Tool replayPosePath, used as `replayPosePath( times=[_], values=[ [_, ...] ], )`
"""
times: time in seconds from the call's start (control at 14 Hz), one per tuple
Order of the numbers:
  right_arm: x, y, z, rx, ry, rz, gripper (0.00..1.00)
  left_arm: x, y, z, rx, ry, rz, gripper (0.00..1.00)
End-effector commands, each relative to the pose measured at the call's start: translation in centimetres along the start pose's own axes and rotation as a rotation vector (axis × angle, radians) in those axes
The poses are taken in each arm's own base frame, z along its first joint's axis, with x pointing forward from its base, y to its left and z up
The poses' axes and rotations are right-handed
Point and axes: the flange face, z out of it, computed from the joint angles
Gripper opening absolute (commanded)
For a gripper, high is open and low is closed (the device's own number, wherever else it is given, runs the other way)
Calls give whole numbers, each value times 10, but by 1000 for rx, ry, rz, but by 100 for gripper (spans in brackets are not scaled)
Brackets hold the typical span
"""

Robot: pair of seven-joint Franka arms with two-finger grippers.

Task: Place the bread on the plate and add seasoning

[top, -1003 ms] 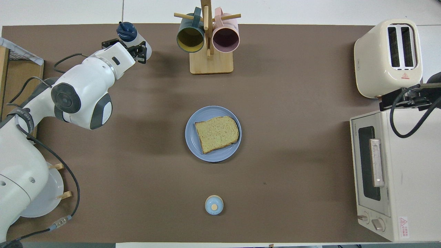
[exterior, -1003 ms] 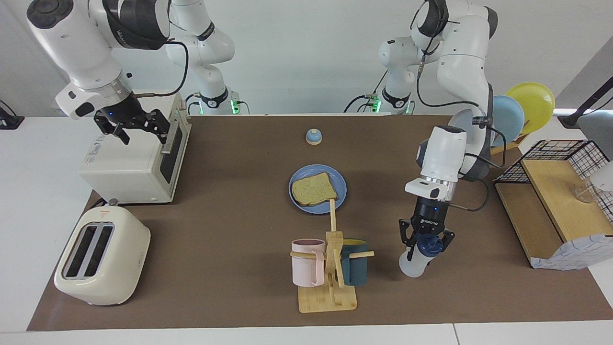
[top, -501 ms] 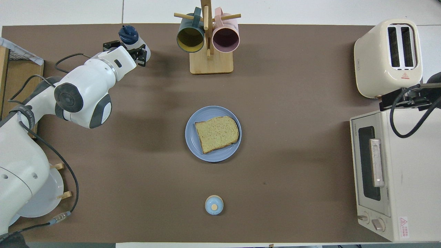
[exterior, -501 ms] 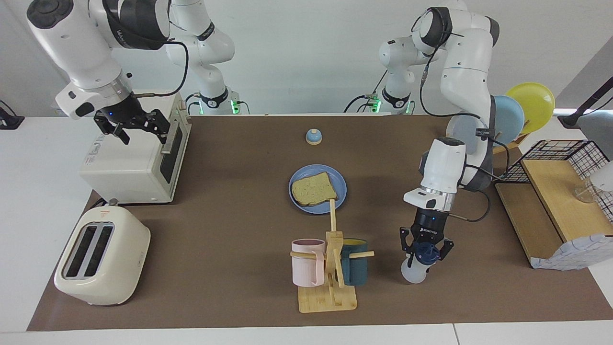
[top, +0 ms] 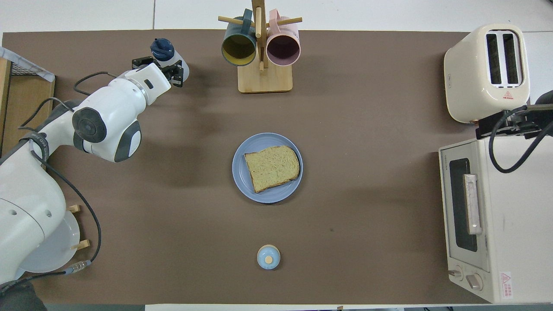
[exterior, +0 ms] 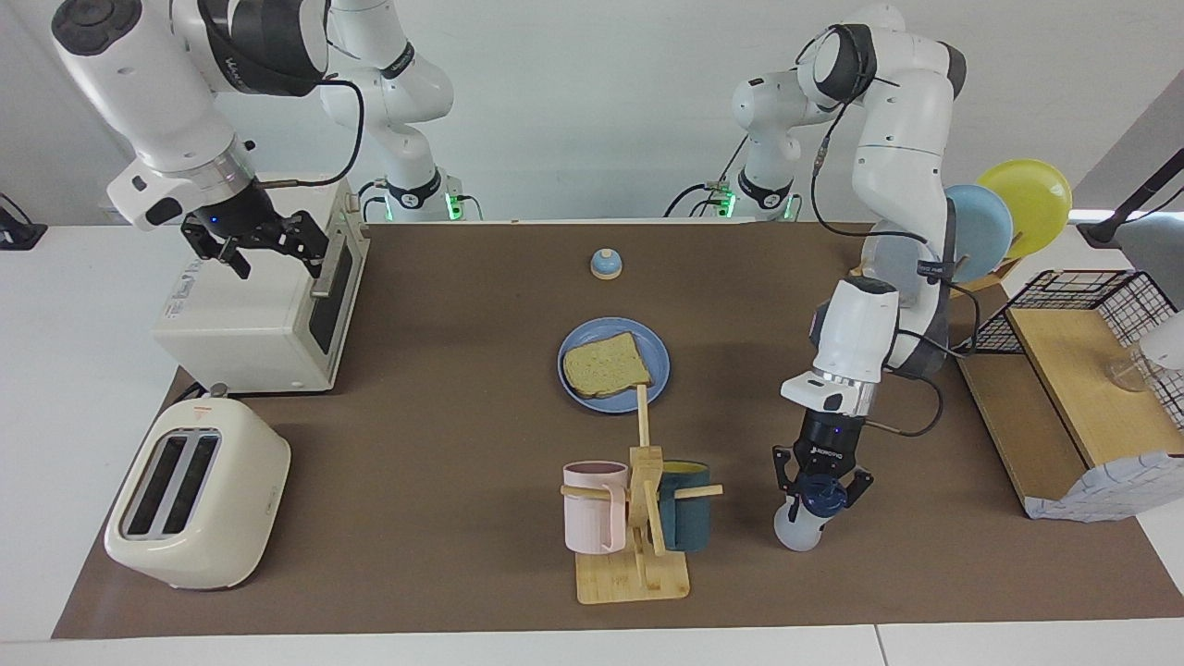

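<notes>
The bread lies flat on the blue plate at the middle of the mat. My left gripper is opening around the seasoning bottle. It is just under the navy cap and the bottle is tilted, low over the mat beside the mug rack, toward the left arm's end. I cannot tell whether the bottle's base touches the mat. My right gripper waits open and empty over the toaster oven's top.
A wooden mug rack with a pink and a teal mug stands farther from the robots than the plate. A toaster and toaster oven stand at the right arm's end. A blue dome, a plate rack and a wooden shelf are also here.
My left gripper has lowered with the seasoning bottle and shifted slightly toward the mug rack. The right arm, bread and plate have not moved.
</notes>
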Motion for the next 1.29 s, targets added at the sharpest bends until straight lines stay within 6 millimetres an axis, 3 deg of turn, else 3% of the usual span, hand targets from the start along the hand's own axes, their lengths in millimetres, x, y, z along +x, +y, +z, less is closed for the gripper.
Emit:
replayPosePath(
  times=[0.0, 0.07, 0.14, 0.57, 0.72, 0.79, 1.0, 1.22],
  values=[
    [-5, 1, -1, 19, 9, 10, 100, 0, -5, 0, 3, 11, 9, 76],
    [-5, 1, -1, 19, 9, 10, 100, 0, -5, -1, 3, 13, 9, 88],
    [-5, 1, -1, 19, 9, 10, 100, -2, -10, 0, 8, 9, 3, 90],
    [-5, 1, -1, 19, 9, 10, 100, -8, -12, 0, 7, 1, -2, 94],
    [-5, 1, -1, 19, 9, 10, 100, -29, -35, -5, 24, -2, -19, 95],
    [-5, 1, -1, 19, 9, 10, 100, -35, -43, -12, 30, 15, -28, 99],
    [-5, 1, -1, 19, 9, 10, 100, -39, -38, -55, 51, -4, -1, 100],
    [-5, 1, -1, 19, 9, 10, 100, -36, -4, -95, 64, -76, 62, 100]
  ],
)
